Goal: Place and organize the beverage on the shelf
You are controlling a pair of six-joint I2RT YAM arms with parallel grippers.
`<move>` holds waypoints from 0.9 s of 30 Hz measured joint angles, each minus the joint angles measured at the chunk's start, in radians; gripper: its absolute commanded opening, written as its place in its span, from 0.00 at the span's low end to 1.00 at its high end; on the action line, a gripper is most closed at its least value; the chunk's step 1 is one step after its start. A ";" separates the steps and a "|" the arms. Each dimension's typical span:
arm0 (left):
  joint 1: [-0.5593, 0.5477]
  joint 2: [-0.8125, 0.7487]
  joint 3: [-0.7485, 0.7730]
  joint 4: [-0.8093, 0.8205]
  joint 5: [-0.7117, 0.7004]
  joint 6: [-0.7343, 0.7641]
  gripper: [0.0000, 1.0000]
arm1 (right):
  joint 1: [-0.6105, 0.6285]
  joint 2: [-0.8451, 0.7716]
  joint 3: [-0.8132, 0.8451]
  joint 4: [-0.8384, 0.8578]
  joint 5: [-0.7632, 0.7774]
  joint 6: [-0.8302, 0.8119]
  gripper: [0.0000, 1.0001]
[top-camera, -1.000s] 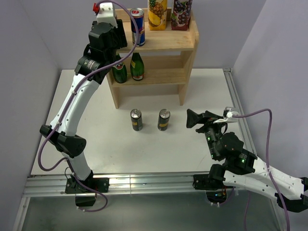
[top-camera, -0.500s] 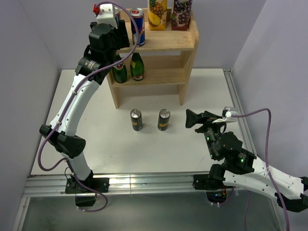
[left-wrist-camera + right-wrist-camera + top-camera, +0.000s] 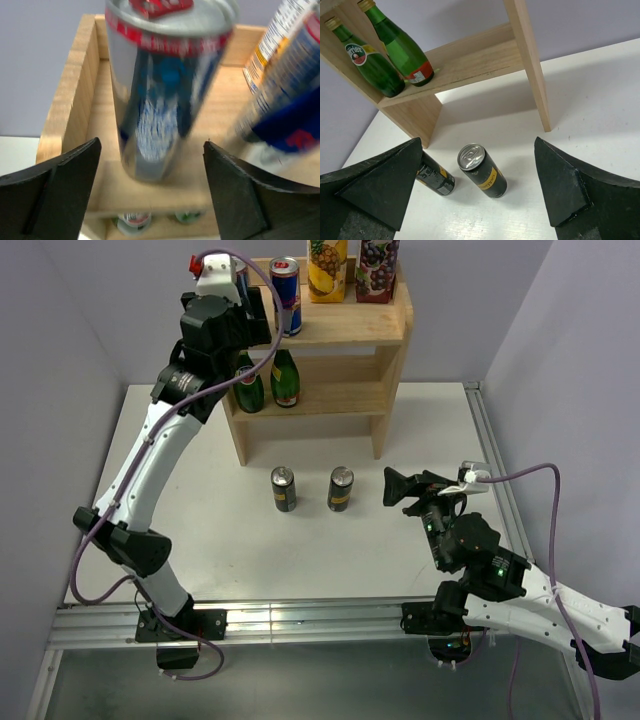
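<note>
In the top view, the left gripper (image 3: 252,302) is seen at the top tier of the shelf (image 3: 392,332), with a neighbouring energy-drink can (image 3: 287,295) just to its right. The right gripper (image 3: 398,486) is held spread and empty above the table (image 3: 430,430), with two dark cans (image 3: 341,489) to its left. The left wrist view shows what the top view mostly hides: a blue-and-silver can (image 3: 160,100) stands upright between the parted fingers (image 3: 65,185) with gaps on both sides, so it is judged released. A straight retreat clear of both cans is called for next. In the right wrist view, the dark cans are shown below the open jaws, not yet shelved.
</note>
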 measured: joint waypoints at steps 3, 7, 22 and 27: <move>-0.018 -0.055 -0.061 -0.002 -0.002 -0.007 0.99 | 0.000 0.003 0.000 0.000 -0.002 0.000 1.00; -0.047 -0.124 -0.103 -0.008 -0.019 -0.011 0.99 | 0.000 0.003 0.000 0.000 -0.004 0.004 1.00; -0.220 -0.669 -1.063 0.173 -0.061 -0.217 0.99 | 0.000 0.013 -0.013 0.004 -0.023 0.030 1.00; -0.321 -0.734 -1.413 0.331 -0.066 -0.265 0.99 | 0.000 0.029 -0.033 0.003 -0.036 0.038 1.00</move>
